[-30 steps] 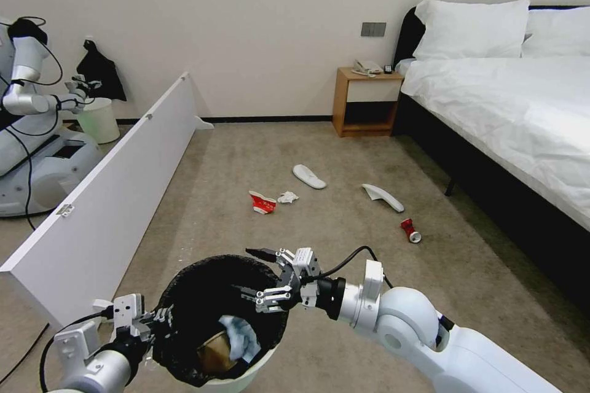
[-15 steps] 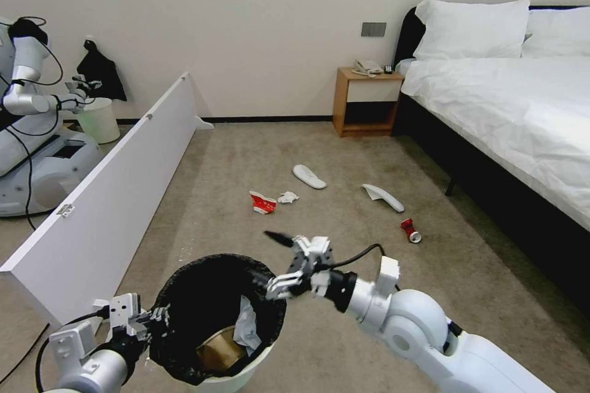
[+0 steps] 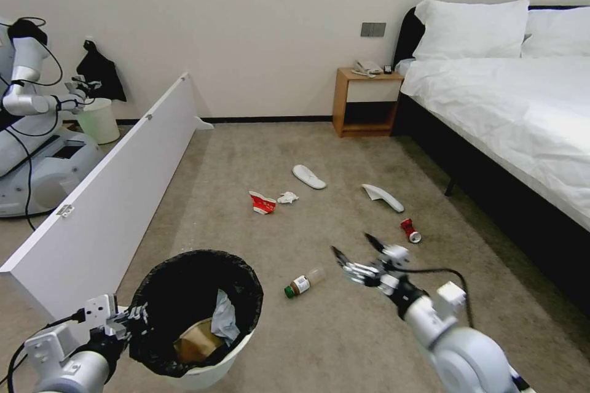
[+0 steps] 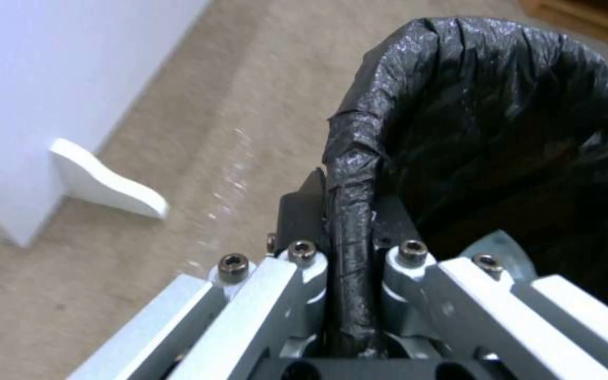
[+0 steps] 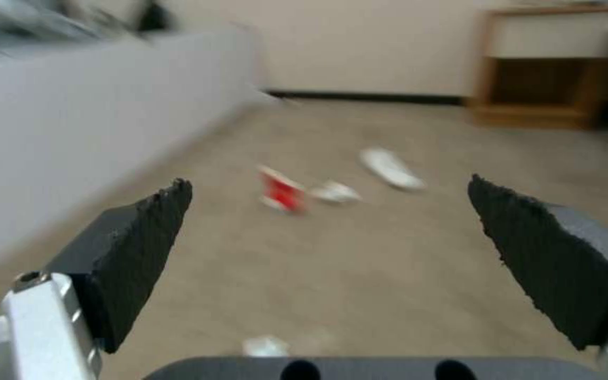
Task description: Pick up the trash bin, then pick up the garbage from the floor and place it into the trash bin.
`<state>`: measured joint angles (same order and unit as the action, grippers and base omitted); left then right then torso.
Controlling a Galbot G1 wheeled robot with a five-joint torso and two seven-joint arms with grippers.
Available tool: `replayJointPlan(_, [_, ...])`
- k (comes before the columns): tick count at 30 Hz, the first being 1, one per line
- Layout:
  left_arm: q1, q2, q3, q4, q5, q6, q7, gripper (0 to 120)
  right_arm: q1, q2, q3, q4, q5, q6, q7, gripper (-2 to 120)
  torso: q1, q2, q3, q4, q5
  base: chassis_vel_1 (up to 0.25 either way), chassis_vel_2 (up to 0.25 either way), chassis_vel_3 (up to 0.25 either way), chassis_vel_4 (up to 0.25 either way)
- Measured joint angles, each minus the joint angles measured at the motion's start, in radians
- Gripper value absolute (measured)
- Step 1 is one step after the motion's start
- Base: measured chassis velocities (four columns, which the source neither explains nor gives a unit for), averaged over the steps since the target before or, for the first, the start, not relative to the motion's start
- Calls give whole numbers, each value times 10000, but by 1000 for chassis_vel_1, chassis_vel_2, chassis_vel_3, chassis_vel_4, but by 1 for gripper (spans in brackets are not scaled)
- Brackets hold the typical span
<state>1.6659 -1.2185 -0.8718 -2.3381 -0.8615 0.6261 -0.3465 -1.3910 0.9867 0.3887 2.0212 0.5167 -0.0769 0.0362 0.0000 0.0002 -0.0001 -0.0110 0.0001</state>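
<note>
1. Our left gripper [image 4: 343, 248] stays clamped on the black-bagged rim of the trash bin [image 3: 184, 374], low at our left in the head view, one finger on each side of the rim.
2. In the bin: a brown paper bag [image 3: 195, 341] and a blue-white tissue [image 3: 223, 319].
3. Our right gripper [image 3: 356, 253] was over the bin rim a second ago. It has swung out to the right and now hovers above the carpet [image 3: 319, 147], jaws spread wide and empty.
4. With the arm out of the way we now see the green-capped bottle [image 3: 303, 282] lying on the floor between bin and right gripper.
5. Unchanged on the floor: crushed red-white cup [image 3: 262, 202], white tissue [image 3: 287, 198], two slippers [image 3: 308, 176] [image 3: 383, 196], red can [image 3: 410, 230].
</note>
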Motion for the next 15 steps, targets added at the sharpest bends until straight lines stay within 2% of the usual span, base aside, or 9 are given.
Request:
replayJointPlan(3, [126, -172, -360, -8, 76, -39, 7, 4, -1282, 587, 951, 26, -905, 18, 380, 100, 0, 0, 0, 2, 1, 0, 0, 0, 0])
replayJointPlan(5, [191, -227, -432, -52, 76, -40, 2, 4, -1641, 759, 1159, 64, -1198, 115, 397, 100, 0, 0, -1, 4, -1, 0, 0, 0, 0])
replayJointPlan(10, [430, -440, -497, -141, 139, -44, -64, 4, -2769, 1462, 1542, 43, -2162, 785, 245, 100, 0, -1, 0, -1, -2, 0, 0, 0, 0])
replayJointPlan(11, [512, -455, -488, -141, 192, -48, -67, 4, -2925, 1611, 1575, -30, -2373, 967, 177, 100, -1, -1, 0, 4, -5, 0, 0, 0, 0])
replayJointPlan(15, [715, -362, -484, -87, 255, -86, -45, 4, -3274, 2182, 1720, -148, -2848, 1297, -43, 100, 0, -1, 0, 5, 1, 0, 0, 0, 0])
